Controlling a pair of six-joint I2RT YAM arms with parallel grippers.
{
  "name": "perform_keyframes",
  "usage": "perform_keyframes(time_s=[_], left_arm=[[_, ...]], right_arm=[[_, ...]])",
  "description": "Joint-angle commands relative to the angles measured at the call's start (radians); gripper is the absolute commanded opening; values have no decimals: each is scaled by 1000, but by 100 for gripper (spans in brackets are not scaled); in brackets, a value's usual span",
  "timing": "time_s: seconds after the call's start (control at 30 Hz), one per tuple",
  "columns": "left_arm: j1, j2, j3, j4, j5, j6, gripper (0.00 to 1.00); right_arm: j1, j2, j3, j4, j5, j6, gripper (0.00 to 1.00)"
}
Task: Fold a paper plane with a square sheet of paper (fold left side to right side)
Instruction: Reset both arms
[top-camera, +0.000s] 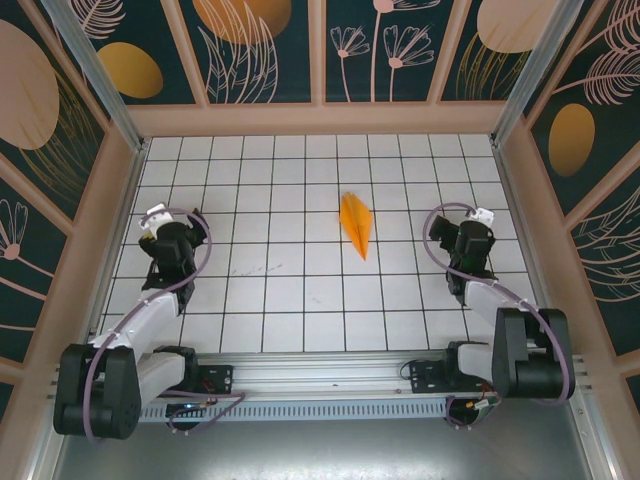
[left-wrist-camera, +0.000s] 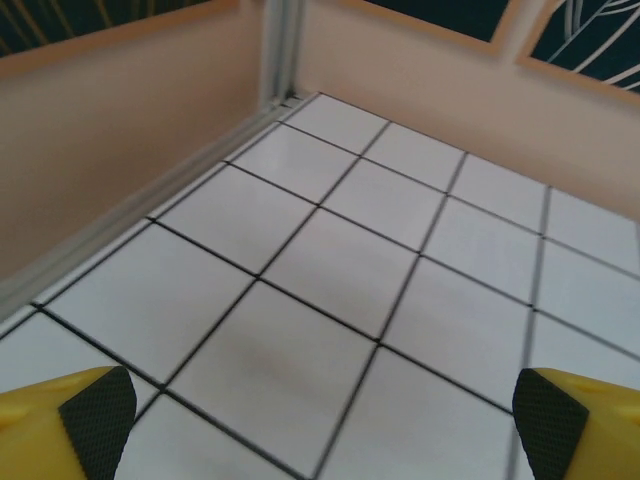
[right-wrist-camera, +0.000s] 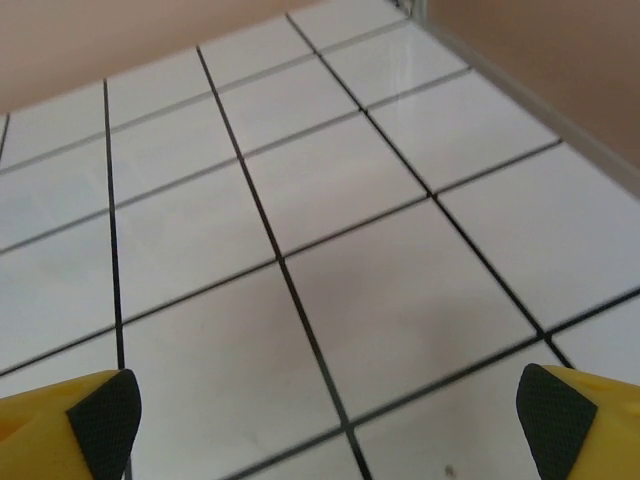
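The paper plane is a slim, bright orange dart that lies flat on the tiled table, a little right of centre, with its point towards the near edge. It is the sheet of paper in folded form. My left gripper rests far to its left near the left wall. Its yellow fingers with black pads stand wide apart over bare tiles, so the left gripper is open. My right gripper sits well to the plane's right. It is open too, with the right gripper over bare tile and its pads far apart.
Peach-coloured walls close the white gridded table on the far, left and right sides. The left wall is close to my left gripper. The arm bases stand on the rail at the near edge.
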Motion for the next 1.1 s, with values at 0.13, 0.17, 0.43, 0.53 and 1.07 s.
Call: perform_keyframes(time_s=[0.13, 0.17, 0.43, 0.53, 1.07], left_arm=[[5, 105, -152, 590, 41, 255, 99], [6, 129, -174, 659, 65, 267, 99], [10, 373, -233, 970, 218, 321, 99], [11, 440, -235, 1048, 224, 325, 99], [34, 430, -158, 874, 199, 285, 99]], right_arm=[[-6, 132, -104, 541, -98, -133, 99], [-6, 154, -129, 599, -105, -136, 99], [-22, 299, -120, 699, -190, -148, 99], [-29, 295, -117, 687, -191, -145, 99], [-16, 297, -109, 677, -213, -161, 99]])
